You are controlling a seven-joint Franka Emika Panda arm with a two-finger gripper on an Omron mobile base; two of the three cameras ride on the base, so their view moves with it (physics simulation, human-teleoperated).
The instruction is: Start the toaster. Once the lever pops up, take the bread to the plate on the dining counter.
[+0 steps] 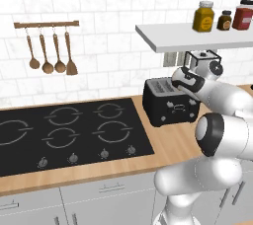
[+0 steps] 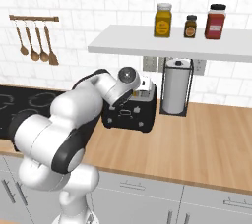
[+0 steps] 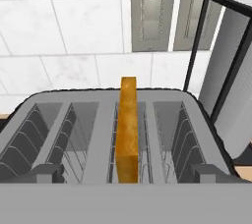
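Note:
The black toaster [image 1: 168,104] [image 2: 129,113] stands on the wooden worktop to the right of the hob. In the hand view I look down on its silver-grey slotted top [image 3: 98,120]. The bread [image 3: 128,129], a golden-tan slice, stands on edge in a middle slot and sticks up above it. My gripper [image 3: 127,174] hovers just above the toaster's near edge, open wide, one fingertip [image 3: 47,173] on each side of the bread and apart from it. The plate and the dining counter are out of view.
A paper towel roll in a black wire holder [image 2: 175,92] [image 3: 231,85] stands close to the toaster's right. A white shelf [image 2: 172,46] with three jars hangs overhead. The black hob [image 1: 64,132] lies to the left, with wooden utensils [image 1: 52,54] on the wall.

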